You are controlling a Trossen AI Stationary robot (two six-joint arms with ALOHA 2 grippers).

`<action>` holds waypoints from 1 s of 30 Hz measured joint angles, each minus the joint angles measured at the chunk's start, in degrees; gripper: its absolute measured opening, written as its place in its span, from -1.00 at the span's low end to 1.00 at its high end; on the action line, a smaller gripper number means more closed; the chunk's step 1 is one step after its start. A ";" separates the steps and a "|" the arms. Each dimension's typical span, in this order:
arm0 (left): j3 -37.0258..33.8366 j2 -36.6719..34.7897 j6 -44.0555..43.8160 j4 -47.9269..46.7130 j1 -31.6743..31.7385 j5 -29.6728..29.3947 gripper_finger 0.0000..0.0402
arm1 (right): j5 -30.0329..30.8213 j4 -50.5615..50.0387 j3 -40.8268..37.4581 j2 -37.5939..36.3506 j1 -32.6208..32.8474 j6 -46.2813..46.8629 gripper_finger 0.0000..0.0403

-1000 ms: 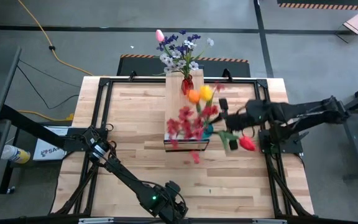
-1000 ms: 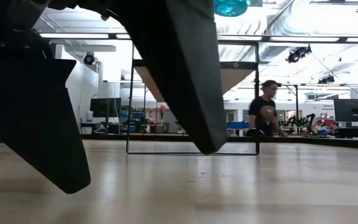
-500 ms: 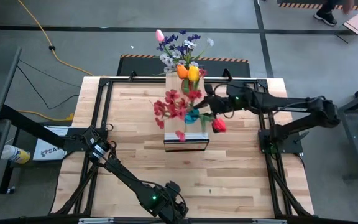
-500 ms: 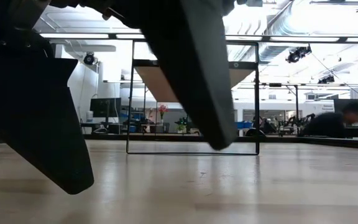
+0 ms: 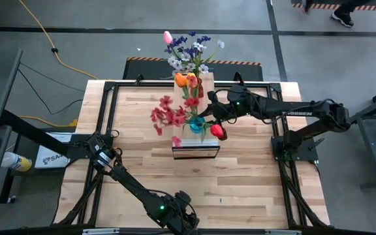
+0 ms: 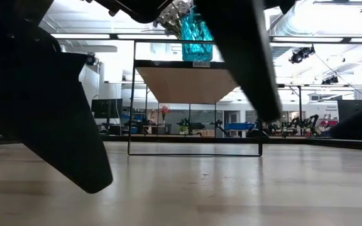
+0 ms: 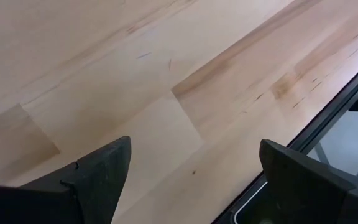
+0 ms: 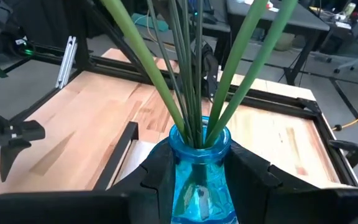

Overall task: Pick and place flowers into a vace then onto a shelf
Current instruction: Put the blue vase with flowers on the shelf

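Our right gripper [image 5: 205, 119] sits just right of centre in the high view, its fingers closed around a blue vase [image 5: 197, 123] that carries red, orange and yellow flowers [image 5: 175, 112]. The vase hangs over the shelf [image 5: 195, 145], a narrow pale wood platform running up the middle of the frame. At the shelf's upper end we see a second bunch of purple, white and pink flowers [image 5: 189, 47] standing in a red vase [image 5: 198, 83]. Our left gripper [image 5: 187, 219] waits at the bottom centre, by the table's near edge.

In the low view, two dark fingers [image 6: 55, 125] fill the left and upper middle of the frame close to the lens. Between them, at the top centre, the blue vase [image 6: 195, 37] shows above the shelf's flat top [image 6: 190, 63]; we cannot tell whether it touches it.

In the left wrist view, our left gripper [image 7: 194, 168] has its fingers spread wide at the lower corners with only the bare wooden tabletop [image 7: 135, 81] between them.

In the right wrist view, our right gripper [image 8: 199, 177] clasps the blue vase [image 8: 199, 168] at the bottom centre, one dark finger pressed against each side of the glass. Green stems [image 8: 191, 68] rise from its mouth to the top of the frame.
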 joint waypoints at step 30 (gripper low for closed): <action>0.02 -0.02 0.04 4.21 0.00 -0.39 0.92 | -0.30 -2.52 -0.16 2.96 0.00 3.03 -0.44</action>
